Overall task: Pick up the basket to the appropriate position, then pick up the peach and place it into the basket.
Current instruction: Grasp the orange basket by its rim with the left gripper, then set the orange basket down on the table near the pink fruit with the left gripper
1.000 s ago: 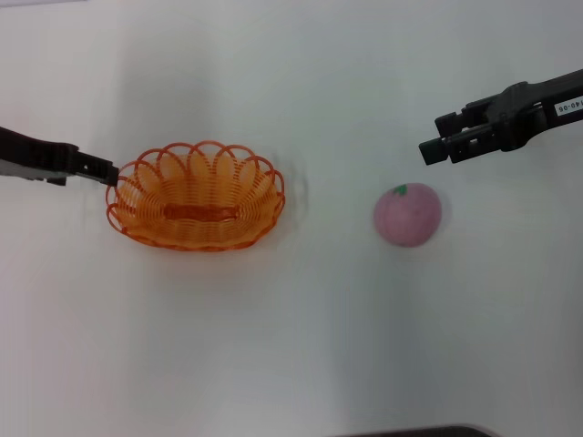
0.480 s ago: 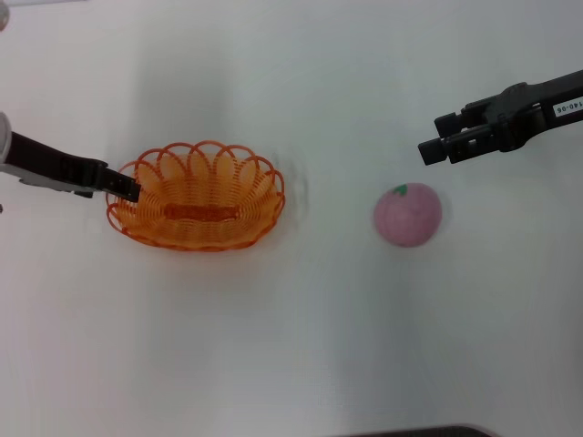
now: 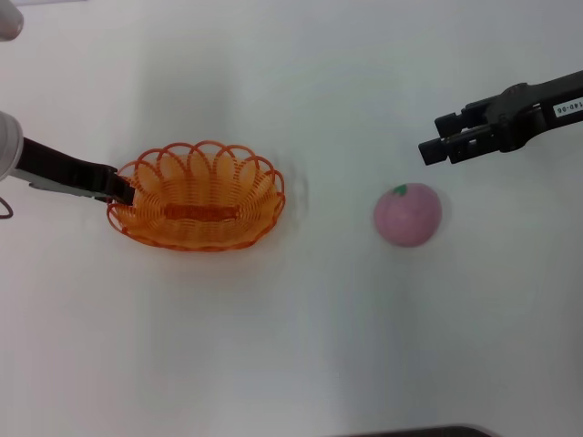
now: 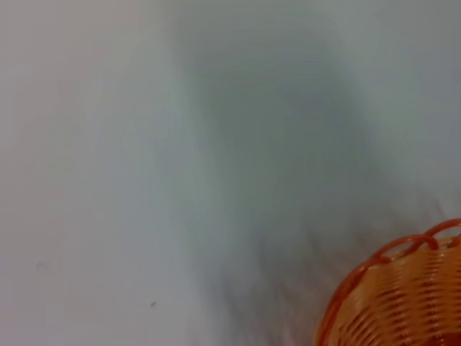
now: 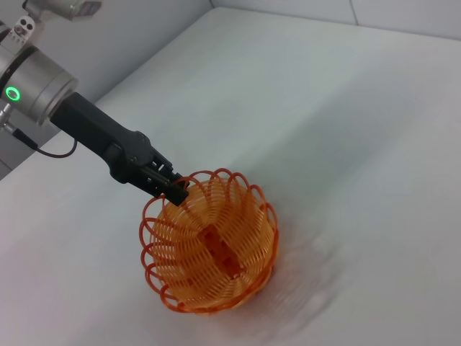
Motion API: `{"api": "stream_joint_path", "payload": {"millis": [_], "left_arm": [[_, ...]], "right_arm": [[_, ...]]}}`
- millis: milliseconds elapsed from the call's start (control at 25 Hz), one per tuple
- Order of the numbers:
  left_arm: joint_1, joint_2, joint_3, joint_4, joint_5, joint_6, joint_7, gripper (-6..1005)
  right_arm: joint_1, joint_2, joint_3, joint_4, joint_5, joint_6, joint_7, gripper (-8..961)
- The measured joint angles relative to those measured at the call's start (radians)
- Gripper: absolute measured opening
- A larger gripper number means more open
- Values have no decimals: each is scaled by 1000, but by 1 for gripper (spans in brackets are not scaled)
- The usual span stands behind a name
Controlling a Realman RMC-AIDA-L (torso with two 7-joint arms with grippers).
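Note:
The orange wire basket (image 3: pixel 196 196) sits on the white table at the left; it also shows in the right wrist view (image 5: pixel 209 249) and, in part, in the left wrist view (image 4: pixel 403 299). My left gripper (image 3: pixel 124 191) is at the basket's left rim, touching or just over it, as the right wrist view (image 5: pixel 173 189) also shows. The pale pink peach (image 3: pixel 407 214) with its green leaf mark lies on the table at the right. My right gripper (image 3: pixel 434 146) hovers open and empty just behind and to the right of the peach.
The white table (image 3: pixel 301 346) carries only the basket and the peach. A dark edge shows at the bottom of the head view (image 3: pixel 410 431).
My left gripper has moved from just outside the basket's left end onto its rim and a little lower. The basket, the peach and the right arm have not moved.

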Motion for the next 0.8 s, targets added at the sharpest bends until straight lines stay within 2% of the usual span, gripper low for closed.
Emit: {"api": "stream_joint_path", "payload": {"millis": [320,600,800], "left_arm": [[6,-1,0,0,-6,-3,-1,120],[10,-2,-22,2,-18,-2,-4,75],[36,1,-130,12,-99,43,-5,70]], "right_arm": [[1,2,4,0,0,9,0,744],[2,6,5,0,0,10,0,744],[-3,7,6,0,0,12,0,744]]}}
